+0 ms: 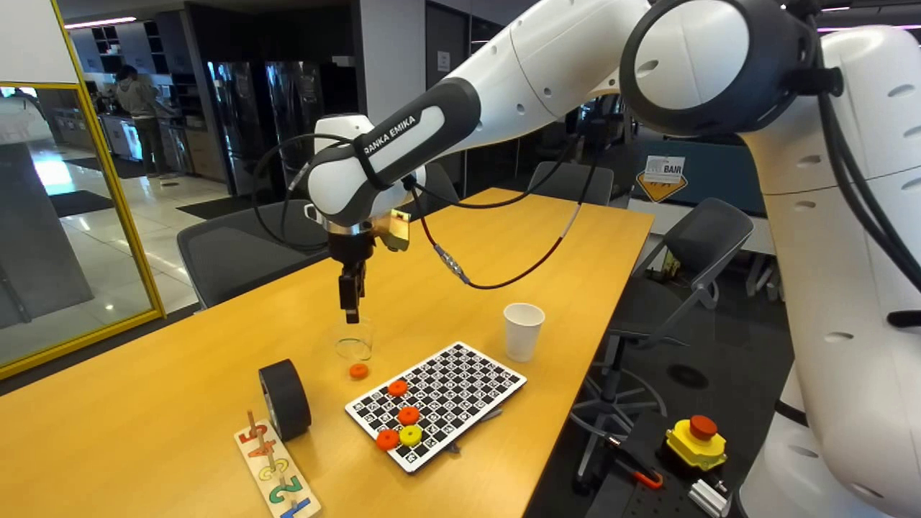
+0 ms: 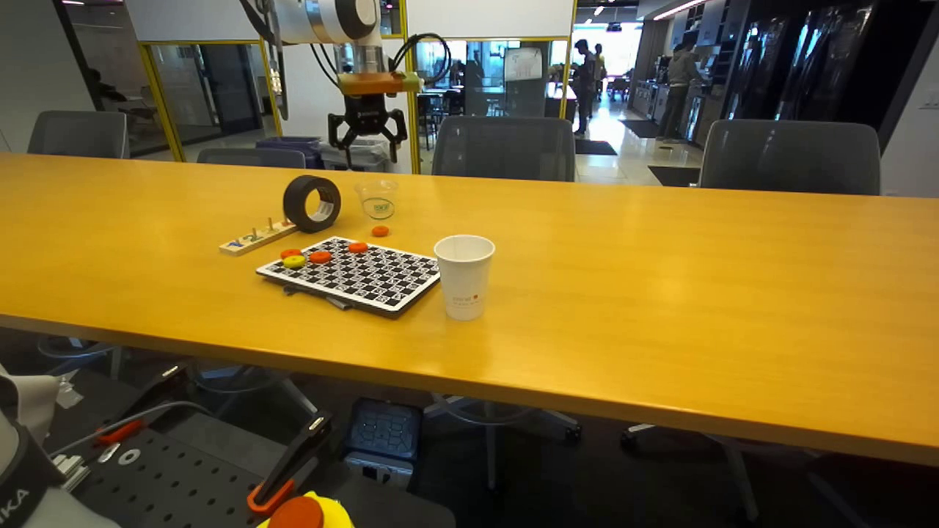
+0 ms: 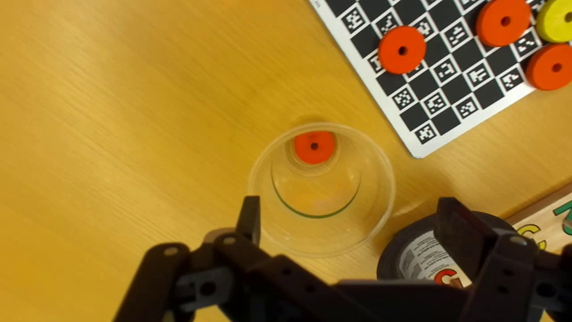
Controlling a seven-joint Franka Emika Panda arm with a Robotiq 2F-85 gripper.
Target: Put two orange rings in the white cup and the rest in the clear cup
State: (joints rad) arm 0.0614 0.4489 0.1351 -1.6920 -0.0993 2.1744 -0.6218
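My gripper (image 3: pixel 348 201) is open and empty, pointing down above the clear cup; it shows in both exterior views (image 1: pixel 352 315) (image 2: pixel 372 154). The clear cup (image 3: pixel 319 232) stands upright on the table, also in both exterior views (image 1: pixel 354 344) (image 2: pixel 378 199). An orange ring (image 1: pixel 358 370) lies on the table beside the cup; in the wrist view the ring (image 3: pixel 314 154) shows through the cup's clear wall. Three more orange rings (image 1: pixel 397 388) (image 1: pixel 408 415) (image 1: pixel 387 439) lie on the checkered board. The white cup (image 1: pixel 524 334) (image 2: pixel 464 282) stands upright beyond the board, outside the wrist view.
The checkered board (image 1: pixel 460 388) lies flat between the cups, with a yellow ring (image 1: pixel 411 435) on it. A black tape roll (image 1: pixel 286 399) stands on edge near the clear cup. A wooden number peg board (image 1: pixel 277 471) lies beside the roll. Chairs (image 2: pixel 506 147) line the table.
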